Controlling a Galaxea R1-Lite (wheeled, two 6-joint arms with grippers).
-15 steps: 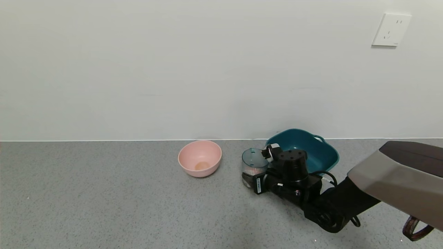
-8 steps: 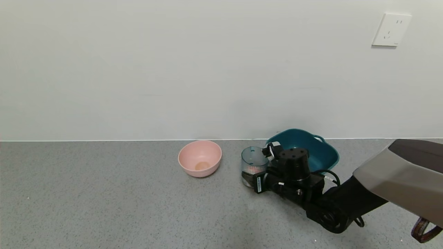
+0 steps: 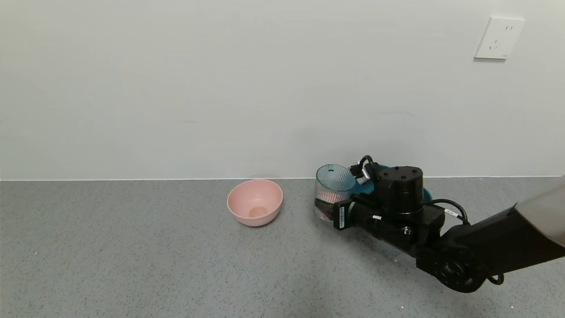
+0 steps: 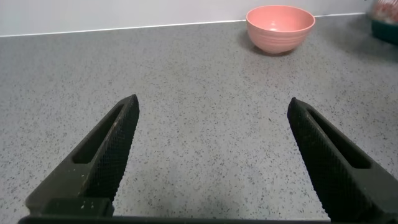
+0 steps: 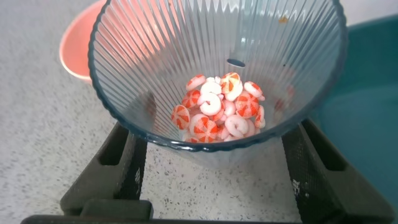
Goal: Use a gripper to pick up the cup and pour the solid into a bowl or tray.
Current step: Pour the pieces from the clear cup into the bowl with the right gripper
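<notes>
Lifted now, cup (image 3: 334,185) sits apparently between right tool (image 5: 214,177) fingers.

Looks like a bare test bench in a lab or office room, not a lived-in kitchen. Grey speckled countertop (image 3: 154,256) runs straight up to a plain white wall (image 3: 220,88) along its far edge. One white wall socket (image 3: 499,38) above the far right corner. Only plastic bowls and a robot arm (image 3: 463,251) on it.
</notes>
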